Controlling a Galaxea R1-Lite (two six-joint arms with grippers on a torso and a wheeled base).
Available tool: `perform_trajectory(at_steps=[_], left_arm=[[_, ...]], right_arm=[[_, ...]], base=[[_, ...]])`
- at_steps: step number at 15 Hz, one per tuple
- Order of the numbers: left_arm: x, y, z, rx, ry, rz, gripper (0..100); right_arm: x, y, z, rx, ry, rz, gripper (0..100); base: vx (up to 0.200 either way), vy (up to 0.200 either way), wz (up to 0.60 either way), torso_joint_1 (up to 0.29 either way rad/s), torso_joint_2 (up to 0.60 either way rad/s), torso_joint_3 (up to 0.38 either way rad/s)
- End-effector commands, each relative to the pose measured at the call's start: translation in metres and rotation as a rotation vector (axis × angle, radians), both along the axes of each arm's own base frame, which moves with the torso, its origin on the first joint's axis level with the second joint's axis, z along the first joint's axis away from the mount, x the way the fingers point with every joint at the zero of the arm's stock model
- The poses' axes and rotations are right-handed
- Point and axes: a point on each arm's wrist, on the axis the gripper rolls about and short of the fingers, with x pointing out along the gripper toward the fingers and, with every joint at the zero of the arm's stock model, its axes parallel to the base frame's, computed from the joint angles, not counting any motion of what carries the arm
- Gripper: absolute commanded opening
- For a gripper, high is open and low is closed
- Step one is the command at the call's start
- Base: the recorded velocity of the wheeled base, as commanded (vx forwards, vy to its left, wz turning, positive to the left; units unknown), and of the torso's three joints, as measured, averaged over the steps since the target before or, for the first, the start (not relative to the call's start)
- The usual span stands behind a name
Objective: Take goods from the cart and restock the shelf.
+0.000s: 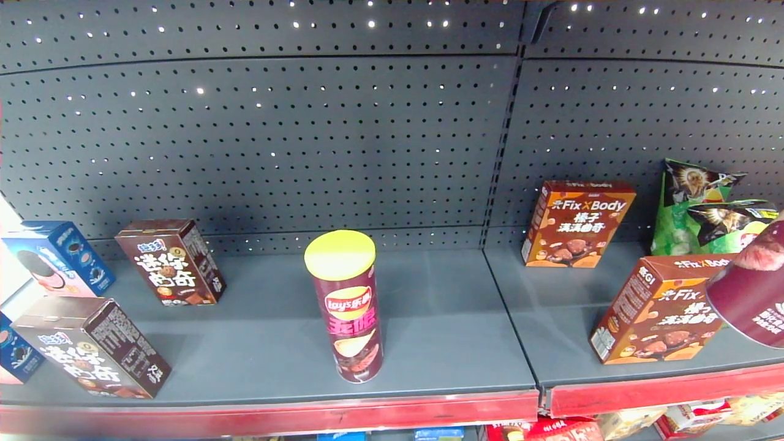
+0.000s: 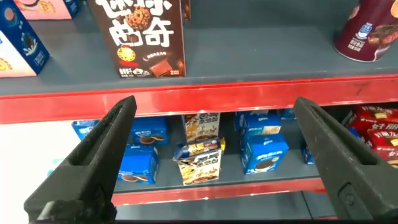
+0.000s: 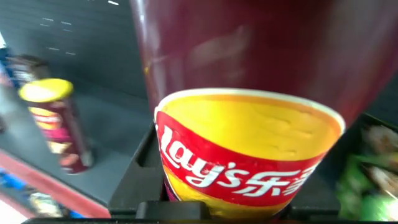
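A maroon chip can with a yellow lid (image 1: 346, 306) stands upright in the middle of the grey shelf (image 1: 453, 318); the same can (image 3: 56, 124) shows in the right wrist view. A second maroon chip can (image 1: 753, 294) hangs tilted at the shelf's right end, over an orange-brown box. My right gripper (image 3: 245, 130) is shut on this can (image 3: 249, 149), whose yellow band sits between the black fingers (image 3: 140, 174). My left gripper (image 2: 214, 106) is open and holds nothing. It hovers in front of the red shelf edge (image 2: 249, 93), below a brown cookie box (image 2: 140, 37).
Brown cookie boxes (image 1: 171, 262) (image 1: 92, 346) and blue ones (image 1: 58, 257) stand at the left. Orange-brown boxes (image 1: 576, 223) (image 1: 664, 309) and green bags (image 1: 704, 208) fill the right. Bare shelf lies on both sides of the standing can. The lower shelf (image 2: 199, 155) holds several packs.
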Motion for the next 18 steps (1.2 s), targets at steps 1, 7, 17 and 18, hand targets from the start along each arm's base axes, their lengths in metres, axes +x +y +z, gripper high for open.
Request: perform_trajectory(at_steps=[1, 7, 17, 18], left_arm=[[0.0, 0.0, 0.0, 0.0, 0.003, -0.001, 100], [0.0, 0.0, 0.0, -0.001, 0.003, -0.001, 100], [0.0, 0.0, 0.0, -0.001, 0.003, -0.001, 100], [0.0, 0.0, 0.0, -0.001, 0.003, -0.001, 100]], right_arm=[[0.006, 0.011, -0.001, -0.014, 0.026, 0.085, 0], [0.011, 0.029, -0.02, -0.088, 0.085, 0.199, 0], [0.02, 0.046, -0.07, -0.124, 0.237, 0.275, 0], [0.02, 0.048, -0.078, -0.145, 0.253, 0.281, 0]], base=[[0.0, 0.0, 0.0, 0.0, 0.0, 0.0], [0.0, 0.0, 0.0, 0.0, 0.0, 0.0], [0.0, 0.0, 0.0, 0.0, 0.0, 0.0], [0.0, 0.0, 0.0, 0.0, 0.0, 0.0]])
